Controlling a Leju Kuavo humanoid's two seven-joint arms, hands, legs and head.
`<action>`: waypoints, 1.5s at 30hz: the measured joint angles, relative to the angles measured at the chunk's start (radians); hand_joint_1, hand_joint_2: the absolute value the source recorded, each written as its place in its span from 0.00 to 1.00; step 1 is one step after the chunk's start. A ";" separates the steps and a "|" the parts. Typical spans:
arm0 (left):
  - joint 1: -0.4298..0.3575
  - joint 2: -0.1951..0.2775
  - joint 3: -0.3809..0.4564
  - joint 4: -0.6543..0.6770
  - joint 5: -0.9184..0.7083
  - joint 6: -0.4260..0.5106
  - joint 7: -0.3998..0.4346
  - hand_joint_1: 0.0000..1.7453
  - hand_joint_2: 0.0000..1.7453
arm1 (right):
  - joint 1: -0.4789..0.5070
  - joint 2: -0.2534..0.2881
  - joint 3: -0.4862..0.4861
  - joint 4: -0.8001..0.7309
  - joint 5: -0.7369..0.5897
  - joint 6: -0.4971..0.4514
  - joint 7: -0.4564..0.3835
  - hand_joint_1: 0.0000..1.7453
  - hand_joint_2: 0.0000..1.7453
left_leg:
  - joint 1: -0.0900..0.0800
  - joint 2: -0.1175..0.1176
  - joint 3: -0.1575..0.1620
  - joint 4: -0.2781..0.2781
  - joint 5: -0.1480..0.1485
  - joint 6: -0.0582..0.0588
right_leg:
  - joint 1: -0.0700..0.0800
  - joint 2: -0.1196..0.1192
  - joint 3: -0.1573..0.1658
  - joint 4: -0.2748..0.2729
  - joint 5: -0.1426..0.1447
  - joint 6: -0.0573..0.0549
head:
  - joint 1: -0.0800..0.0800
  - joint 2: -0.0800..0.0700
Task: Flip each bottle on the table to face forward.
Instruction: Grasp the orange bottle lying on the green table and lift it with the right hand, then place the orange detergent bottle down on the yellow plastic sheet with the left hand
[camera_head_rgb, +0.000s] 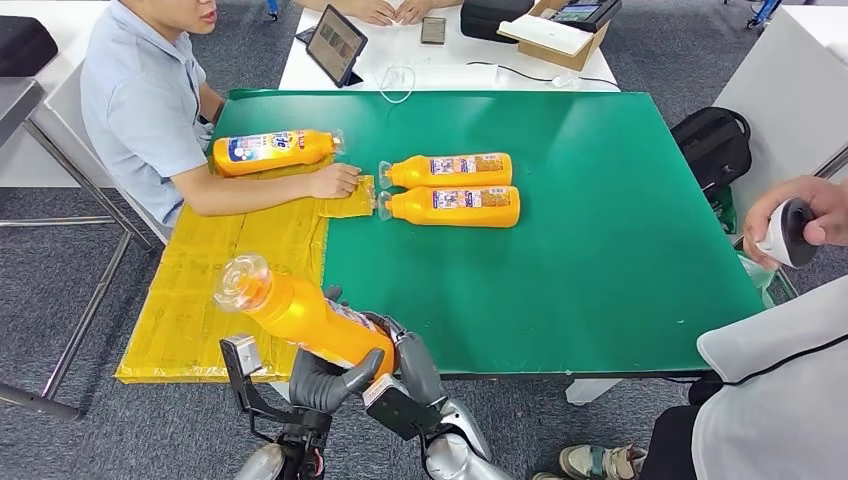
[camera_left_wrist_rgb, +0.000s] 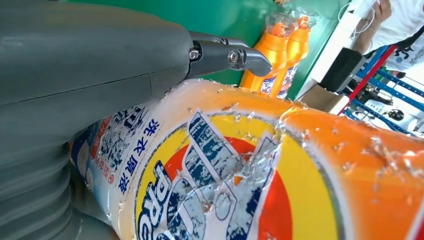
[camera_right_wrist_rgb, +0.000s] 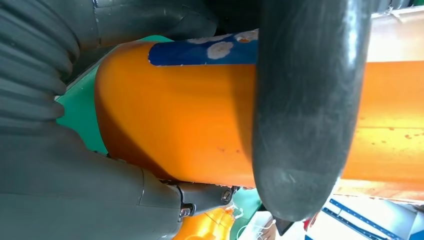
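From high on our body, the head camera looks forward and down across the green table (camera_head_rgb: 600, 250). Our left wrist camera sits tight behind the left hand (camera_left_wrist_rgb: 75, 75), pressed close to the held bottle (camera_left_wrist_rgb: 260, 175), facing the two bottles lying side by side (camera_left_wrist_rgb: 280, 55) beyond. Our right wrist camera, equally close, shares that held bottle and a sliver of the table.

Four orange plastic bottles (camera_head_rgb: 305, 316) (camera_head_rgb: 272, 151) (camera_head_rgb: 450, 170) (camera_head_rgb: 455, 206), one green desk (camera_head_rgb: 600, 230), one yellow sheet (camera_head_rgb: 230, 280), two robot hands (camera_head_rgb: 325, 380) (camera_head_rgb: 410, 365).
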 joint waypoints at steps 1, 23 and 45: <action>0.002 0.001 0.003 -0.002 0.006 -0.001 0.001 0.96 1.00 | -0.003 0.001 0.003 0.004 0.000 -0.002 0.000 0.99 1.00 | 0.000 0.000 0.000 0.000 0.000 0.000 | 0.000 0.000 0.000 0.000 0.000 0.000 | 0.000 0.000; 0.046 -0.007 0.106 -0.104 0.028 0.112 0.032 1.00 1.00 | 0.104 -0.043 0.061 0.007 0.153 -0.297 -0.001 0.00 0.00 | 0.000 0.000 -0.002 0.000 0.000 0.000 | 0.000 0.000 -0.001 0.000 0.000 0.000 | 0.000 0.000; -0.240 0.175 0.265 0.340 -1.179 0.398 0.251 0.99 1.00 | 0.195 -0.089 -0.016 -0.145 0.167 -0.301 -0.001 0.00 0.00 | 0.000 0.000 -0.001 0.000 0.000 0.000 | 0.000 0.000 -0.001 0.000 0.000 0.000 | 0.000 0.000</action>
